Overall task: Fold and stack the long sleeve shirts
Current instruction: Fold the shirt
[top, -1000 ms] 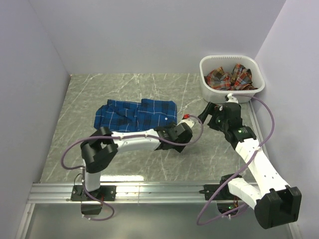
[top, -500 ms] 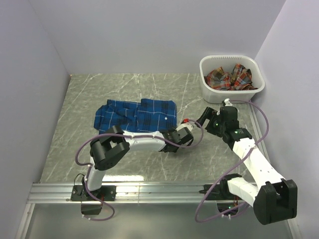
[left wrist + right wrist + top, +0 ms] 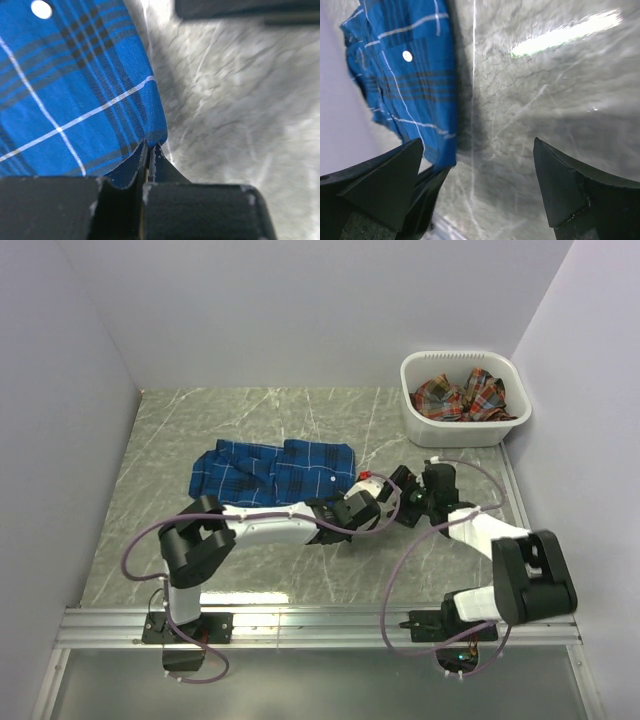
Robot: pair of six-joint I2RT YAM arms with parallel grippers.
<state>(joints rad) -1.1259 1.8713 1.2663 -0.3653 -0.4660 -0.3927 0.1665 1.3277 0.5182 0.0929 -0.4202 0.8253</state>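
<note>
The royal blue plaid long sleeve shirt [image 3: 272,471] lies flattened on the marble table. My left gripper [image 3: 352,496] is at its near right corner. In the left wrist view the gripper [image 3: 150,150] is shut, and the blue shirt's [image 3: 75,85] corner hem is pinched between the fingertips. My right gripper [image 3: 398,502] hovers low just right of it, open, with the blue shirt's corner, the left gripper's tip and bare table showing between its fingers [image 3: 385,182]. The blue shirt [image 3: 410,75] shows to its left. A red-orange plaid shirt [image 3: 460,396] lies crumpled in the white basket [image 3: 455,432].
The basket stands at the far right corner against the wall. Grey walls close in the table on the left, back and right. The two wrists are close together near the table's middle [image 3: 420,540]. A metal rail [image 3: 320,625] runs along the near edge.
My left gripper has shut on the blue shirt's corner. The right arm has come down and left from near the basket to beside the left gripper, and stays open.
</note>
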